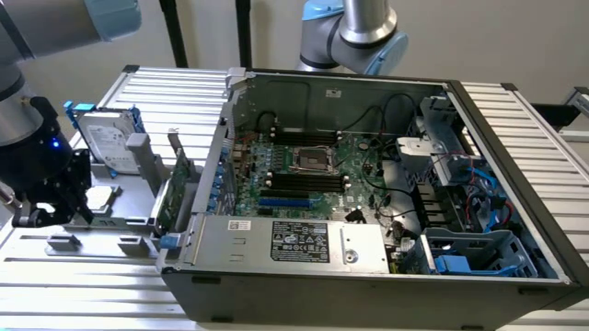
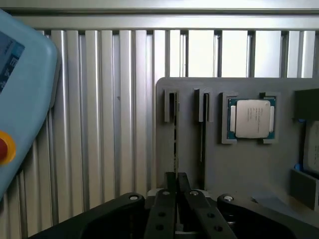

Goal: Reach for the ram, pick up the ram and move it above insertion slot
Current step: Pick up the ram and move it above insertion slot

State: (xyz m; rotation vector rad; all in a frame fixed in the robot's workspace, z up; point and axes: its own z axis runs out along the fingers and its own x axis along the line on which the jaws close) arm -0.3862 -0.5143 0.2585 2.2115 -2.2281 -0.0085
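Misalignment is the chief risk here, by my judgement. The pincer (image 2: 175, 181) hangs low over the grey holder (image 2: 239, 164), which sits on the slatted worktop (image 2: 99, 124) near its edge at the exterior view's left, beside the open computer case (image 1: 368, 276). Its fingers are drawn almost together, in line with the ram (image 2: 174, 134), which stands on edge in the holder's outermost groove, an empty groove (image 2: 203, 134) just beside it and a processor (image 2: 251, 118) further along. Whether the fingers actually pinch the ram I cannot tell. If the hold is shallow or off-centre, the thin board could tilt, bind in its groove, or slip free on lifting. A skewed grip would also carry over to the memory slots (image 1: 299, 183) on the motherboard (image 1: 313, 165), leaving the board crooked above them.
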